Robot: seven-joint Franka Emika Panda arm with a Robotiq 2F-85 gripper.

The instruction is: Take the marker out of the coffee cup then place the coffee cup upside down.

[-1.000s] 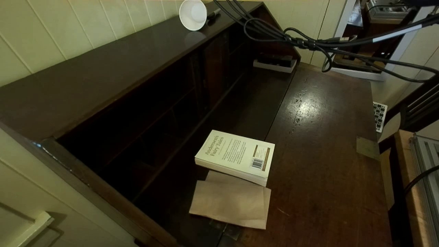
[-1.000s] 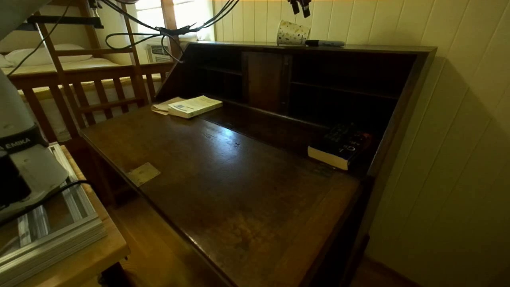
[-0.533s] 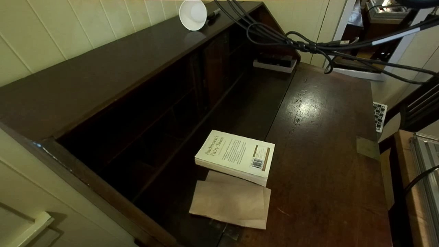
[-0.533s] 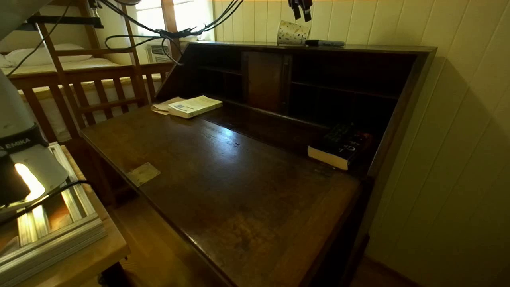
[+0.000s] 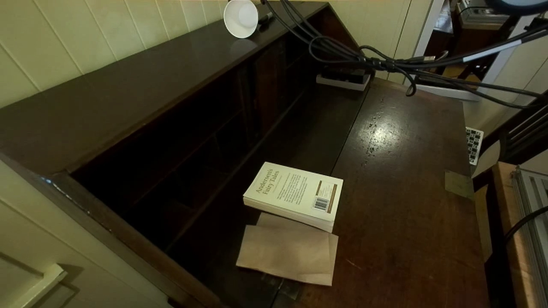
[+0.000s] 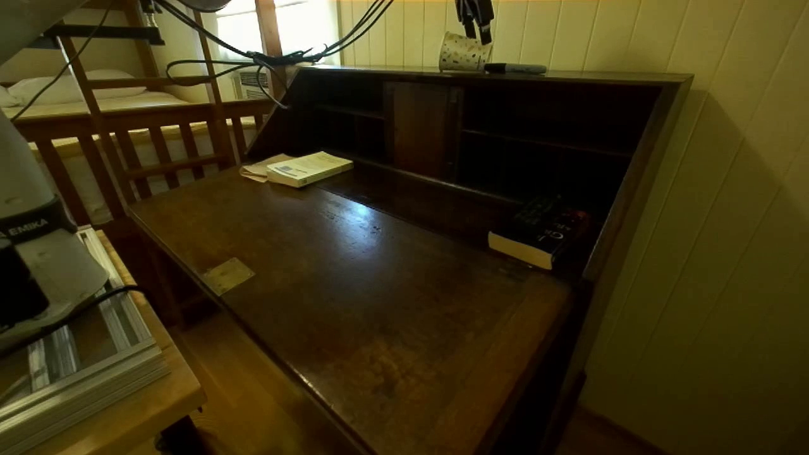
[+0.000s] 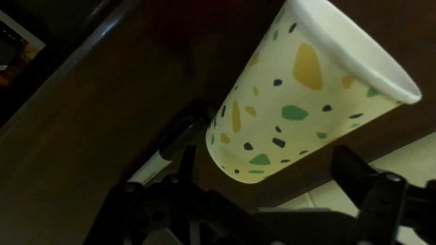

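A white coffee cup (image 7: 289,92) with dark, green and yellow specks lies on its side on the desk's top ledge; its open mouth faces the camera in an exterior view (image 5: 241,19). The marker (image 7: 180,137), black-capped with a light barrel, lies outside the cup, cap end close by the cup's base; whether they touch I cannot tell. Above them hangs my gripper (image 6: 478,35), at the base end of the cup. In the wrist view the gripper (image 7: 265,154) stands wide open, with the cup's base showing beyond the gap and nothing held.
The wooden ledge (image 5: 128,94) runs along a panelled wall (image 6: 569,38) close behind. Below are dark compartments and the desk surface (image 6: 354,297), with a pale book (image 5: 295,192), brown paper (image 5: 287,254) and a dark book (image 6: 537,230). Arm cables (image 5: 381,64) hang over the desk.
My gripper has come down a little toward the cup and marker, and the hanging cables have shifted slightly. Cup, marker and books have stayed in place.
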